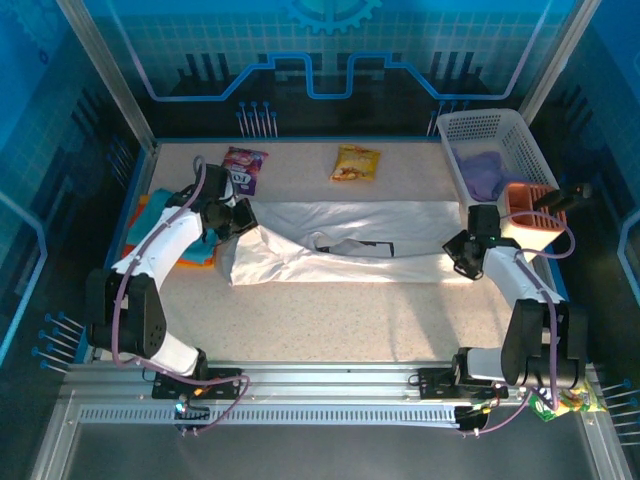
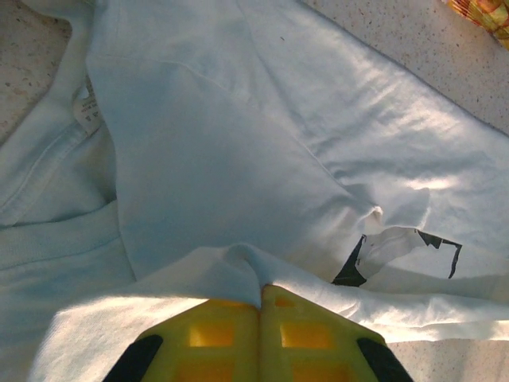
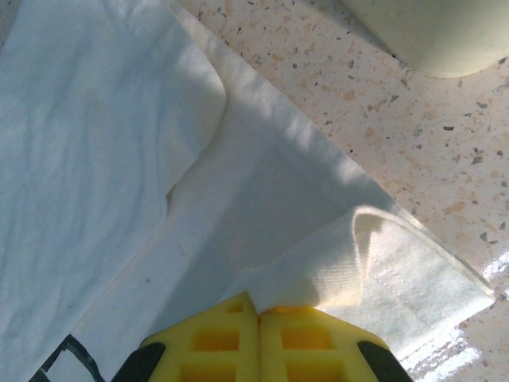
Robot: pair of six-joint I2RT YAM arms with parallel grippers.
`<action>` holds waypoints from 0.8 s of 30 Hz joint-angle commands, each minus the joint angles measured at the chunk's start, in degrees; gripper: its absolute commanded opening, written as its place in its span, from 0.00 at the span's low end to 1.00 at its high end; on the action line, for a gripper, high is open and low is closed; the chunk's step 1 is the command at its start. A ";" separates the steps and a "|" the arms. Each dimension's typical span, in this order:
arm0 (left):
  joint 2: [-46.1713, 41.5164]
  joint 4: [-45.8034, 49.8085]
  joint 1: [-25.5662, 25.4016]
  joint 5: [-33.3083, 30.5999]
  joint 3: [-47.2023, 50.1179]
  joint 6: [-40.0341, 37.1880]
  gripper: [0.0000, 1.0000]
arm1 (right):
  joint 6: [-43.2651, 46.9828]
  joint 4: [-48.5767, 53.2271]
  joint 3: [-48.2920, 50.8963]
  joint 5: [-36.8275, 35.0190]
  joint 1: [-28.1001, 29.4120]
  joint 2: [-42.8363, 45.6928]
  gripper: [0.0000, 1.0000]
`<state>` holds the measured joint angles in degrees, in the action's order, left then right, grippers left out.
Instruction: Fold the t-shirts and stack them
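Far left of the table (image 1: pixel 350 320): the folded teal and orange t-shirts (image 1: pixel 148 212) are stacked at the edge, partly hidden behind the left arm.

Left tool (image 2: pixel 260 298): its pads are clamped together on a pinched ridge of the white t-shirt (image 1: pixel 340 245), near the collar end. The neck label (image 2: pixel 86 107) is seen just beyond the pinch.

The white t-shirt is laid across the middle of the table and bunched at its left end. The black print (image 2: pixel 413 247) is partly tucked under a crease. The purple packet (image 1: pixel 244 168) and yellow packet (image 1: pixel 356 163) are left behind it, apart from the cloth.

Right tool (image 3: pixel 258 306): it is shut on the hem corner at the shirt's right end. Only a thin, curled lip of cloth appears to be caught.

Risks, as judged from here:
- The right grip could be lost if the cloth is tensioned, since so little hem is held.
- More than one layer may be pinched on the left. Whether it is one layer or two cannot be told, and the fold would be dragged askew by a double catch.
- If the two ends are lifted unevenly, the existing crease at the print would be set into the fold.
- The finished stack could be knocked by the left arm, as it is close beside it.
- The orange-rimmed container (image 1: pixel 530 205) and the white basket (image 1: pixel 480 120) are near the right tool, so a wide swing could clip them.
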<state>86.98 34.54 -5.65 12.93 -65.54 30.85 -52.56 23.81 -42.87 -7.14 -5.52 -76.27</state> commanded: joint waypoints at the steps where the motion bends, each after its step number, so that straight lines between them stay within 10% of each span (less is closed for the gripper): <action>1: 0.64 -1.22 1.38 -0.60 -1.61 -1.76 0.00 | -0.77 -3.10 -2.21 -2.97 1.03 -1.59 0.00; 12: 5.30 -3.37 2.39 1.42 -3.76 -1.72 0.00 | -0.85 -4.53 -4.71 -4.50 1.52 -6.27 0.05; 17: 9.22 -4.81 2.59 0.76 -6.09 -2.26 0.00 | -0.66 -5.93 -6.70 -3.84 1.73 -8.91 0.44; 21: 11.80 -3.28 3.01 0.37 -9.78 -2.99 0.50 | 0.51 -3.25 -10.25 -3.92 2.68 -9.87 0.77; 24: 10.30 -2.82 3.01 -0.24 -9.90 -2.92 0.63 | 2.23 -3.18 -10.56 -2.75 3.56 -8.96 0.87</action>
<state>98.56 31.11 -3.29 13.23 -73.58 29.28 -51.86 19.90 -51.92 -9.89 -3.29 -85.84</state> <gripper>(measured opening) 0.603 0.838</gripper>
